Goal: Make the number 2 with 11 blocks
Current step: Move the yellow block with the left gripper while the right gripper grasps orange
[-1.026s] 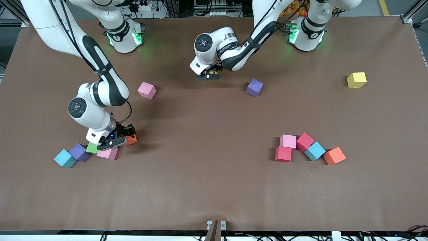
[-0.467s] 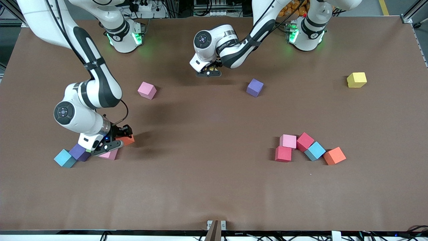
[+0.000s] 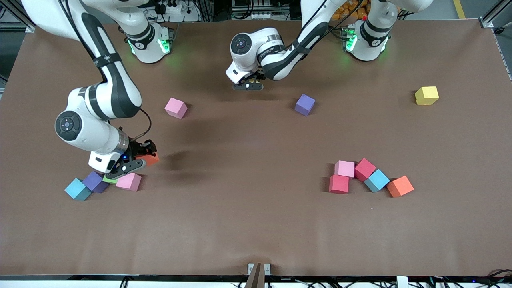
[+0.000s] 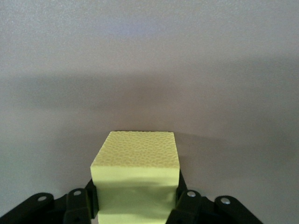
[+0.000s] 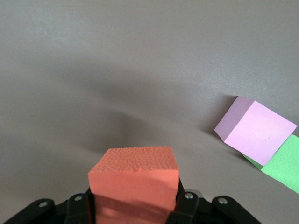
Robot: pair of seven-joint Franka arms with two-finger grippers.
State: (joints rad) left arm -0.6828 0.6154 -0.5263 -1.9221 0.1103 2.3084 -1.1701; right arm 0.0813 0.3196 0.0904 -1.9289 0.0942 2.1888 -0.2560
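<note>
Foam blocks lie scattered over the brown desk (image 3: 256, 224), and I read the front view as a dial. At about eight o'clock sits one loose cluster: a light blue block (image 3: 77, 189), then a purple block (image 3: 95, 181) touching it, then a green block (image 3: 108, 180) mostly hidden under the right arm's hand, then a pink block (image 3: 129, 181). The right wrist view shows the pink one (image 5: 254, 135) resting against the green one (image 5: 282, 163). The right gripper (image 3: 140, 160) hangs just at the one o'clock side of that pink block. Its fingers (image 5: 79, 205) are clamped on an orange-red block (image 3: 152, 159), seen close up in the wrist view (image 5: 134, 179), over bare desk. At ten o'clock a lone pink cube (image 3: 176, 108) sits well apart from the cluster. Near twelve o'clock the left gripper (image 3: 249, 85) hangs low over bare desk. In its wrist view the fingers (image 4: 187, 200) press both sides of a pale yellow block (image 4: 136, 179), so I call it gripped. At one o'clock stands a second purple cube (image 3: 305, 104), alone. At four o'clock is the other group: a red cube (image 3: 339, 184) with a pink one (image 3: 344, 168) touching it at its twelve o'clock. A tilted red cube (image 3: 365, 169) comes next, then a light blue cube (image 3: 376, 180) against it and an orange cube (image 3: 400, 186) just beside that. At two o'clock, well apart from everything, sits a yellow cube (image 3: 426, 95).
</note>
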